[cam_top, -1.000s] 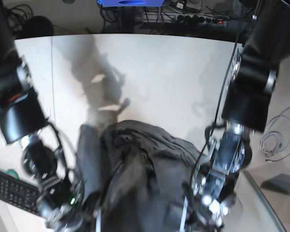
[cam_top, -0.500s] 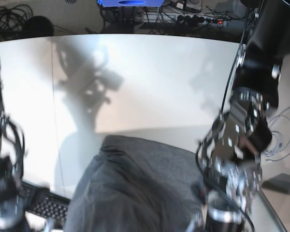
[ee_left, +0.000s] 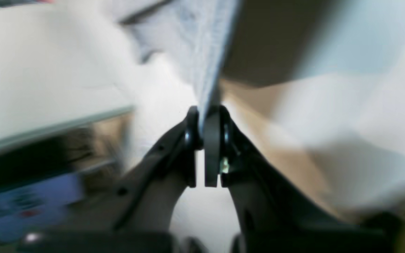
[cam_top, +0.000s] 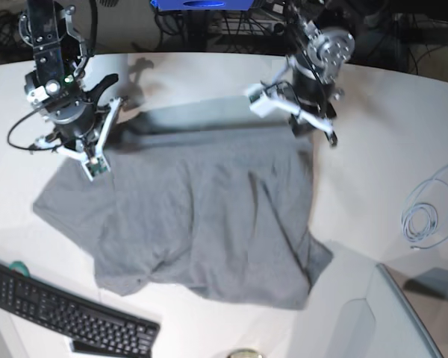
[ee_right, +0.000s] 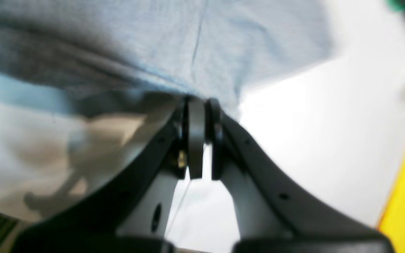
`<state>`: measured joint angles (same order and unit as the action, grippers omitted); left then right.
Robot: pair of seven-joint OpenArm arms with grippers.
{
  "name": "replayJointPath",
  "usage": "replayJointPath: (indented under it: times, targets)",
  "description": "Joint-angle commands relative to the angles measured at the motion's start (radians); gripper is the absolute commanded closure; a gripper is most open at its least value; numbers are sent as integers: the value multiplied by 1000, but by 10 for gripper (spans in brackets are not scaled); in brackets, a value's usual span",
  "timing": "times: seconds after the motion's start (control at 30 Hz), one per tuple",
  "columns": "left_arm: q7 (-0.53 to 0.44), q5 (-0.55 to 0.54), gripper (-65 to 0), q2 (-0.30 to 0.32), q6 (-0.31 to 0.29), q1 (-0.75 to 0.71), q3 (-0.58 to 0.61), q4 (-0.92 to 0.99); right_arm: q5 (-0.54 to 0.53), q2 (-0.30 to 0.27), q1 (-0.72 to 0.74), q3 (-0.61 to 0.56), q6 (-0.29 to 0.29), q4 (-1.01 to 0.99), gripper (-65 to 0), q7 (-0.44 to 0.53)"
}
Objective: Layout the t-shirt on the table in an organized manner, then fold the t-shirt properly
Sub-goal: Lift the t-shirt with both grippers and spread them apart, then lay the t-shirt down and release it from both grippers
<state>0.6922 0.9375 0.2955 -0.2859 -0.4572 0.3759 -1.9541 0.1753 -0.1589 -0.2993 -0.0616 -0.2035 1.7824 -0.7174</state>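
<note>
While both the left gripper (ee_left: 205,121) and right gripper (ee_right: 199,114) pinch its far edge, the t-shirt (cam_top: 201,216) lies spread across the table (cam_top: 373,104), a black keyboard (cam_top: 67,317) just beside its near hem and a coiled cable (cam_top: 425,216) well apart.

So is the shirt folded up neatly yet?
No, the t-shirt lies spread open and wrinkled on the table, with one edge lifted by both end effectors.

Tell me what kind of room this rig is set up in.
Most likely a robotics lab or office workbench: a white table with a black keyboard at its near edge, a coiled cable at the side, and cables and a power strip behind it.
</note>
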Motion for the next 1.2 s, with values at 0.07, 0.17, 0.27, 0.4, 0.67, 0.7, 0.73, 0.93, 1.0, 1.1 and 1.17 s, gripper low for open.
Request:
replayJointPath:
  times: [0.07, 0.17, 0.27, 0.4, 0.67, 0.7, 0.73, 0.93, 1.0, 1.1, 1.17]
  targets:
    - [67, 22, 0, 12, 29, -79, -16, -17, 65, -23, 19, 27, 42, -105, 0, -9]
    - [67, 5, 0, 17, 29, -114, -16, -9, 65, -28, 27, 27, 42, -164, 0, 34]
    - [67, 5, 0, 18, 29, -120, -15, 6, 66, -28, 28, 29, 43, -169, 0, 37]
    - [67, 5, 0, 11, 29, -116, -4, 20, 66, -21, 32, 56, 43, -161, -3, 34]
    - [63, 2, 0, -3, 29, -114, -15, 19, 65, 26, 1, 205, 36, -54, -272, 40]
    - [62, -1, 0, -3, 29, -114, -15, 17, 65, 26, -1, 207, 36, -40, -302, 40]
    - [62, -13, 0, -5, 29, -114, -10, 14, 65, 28, -2, 208, 36, -29, -321, 40]
    - [62, -156, -342, 5, 29, -116, -2, 11, 62, 58, -5, 211, 36, 43, -327, 40]
    - [65, -159, -434, 5, 29, -120, -10, 11, 62, 80, -7, 228, 34, 78, -327, 35]
    - [67, -159, -525, 6, 29, -120, -16, 11, 60, 109, -7, 227, 32, 98, -327, 38]
    - [67, -160, -556, 14, 29, -120, -28, 11, 60, 132, -5, 194, -1, 86, -327, 41]
